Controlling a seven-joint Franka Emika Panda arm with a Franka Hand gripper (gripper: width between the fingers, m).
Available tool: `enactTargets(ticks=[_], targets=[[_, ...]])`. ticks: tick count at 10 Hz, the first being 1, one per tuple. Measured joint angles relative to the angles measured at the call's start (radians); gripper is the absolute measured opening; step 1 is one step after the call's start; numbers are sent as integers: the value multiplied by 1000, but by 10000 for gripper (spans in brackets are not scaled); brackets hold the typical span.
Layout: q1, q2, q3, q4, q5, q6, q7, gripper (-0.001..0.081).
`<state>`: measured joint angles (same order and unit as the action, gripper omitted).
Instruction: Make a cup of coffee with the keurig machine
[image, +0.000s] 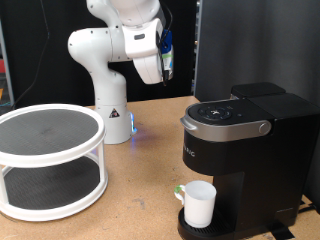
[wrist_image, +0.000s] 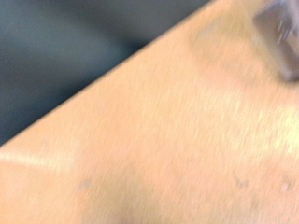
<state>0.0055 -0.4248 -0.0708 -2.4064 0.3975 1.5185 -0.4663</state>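
White mug (image: 199, 204) sits on Keurig (image: 240, 150) drip tray (image: 188, 228) near desk's (image: 135, 200) front edge. Ceramic: rigid, slick, breakable; grip by rim. Gripper state: cannot tell.

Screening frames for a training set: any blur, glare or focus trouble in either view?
Exterior view: sharp and evenly lit; soft sheen on the boxy black Keurig machine's silver-rimmed top, small blue glow at the white arm's base, plain white ceramic mug crisp. Wrist view: heavily blurred, only the light wooden tabletop and a smeared dark gripper finger at one corner.
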Motion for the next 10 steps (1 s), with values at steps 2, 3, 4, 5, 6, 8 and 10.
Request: enactTargets(ticks=[2, 3, 4, 5, 6, 8, 10], targets=[[0, 13, 5, 11, -16, -13, 7, 802], [3, 11, 12, 10, -70, 6, -40, 802], [6, 10, 32, 13, -149, 17, -77, 802], [10, 10, 59, 17, -233, 19, -96, 802], [13, 9, 86, 22, -307, 28, -105, 802], [14, -11, 106, 8, -277, 178, -91, 802], [14, -52, 92, -23, -154, 267, -86, 802]])
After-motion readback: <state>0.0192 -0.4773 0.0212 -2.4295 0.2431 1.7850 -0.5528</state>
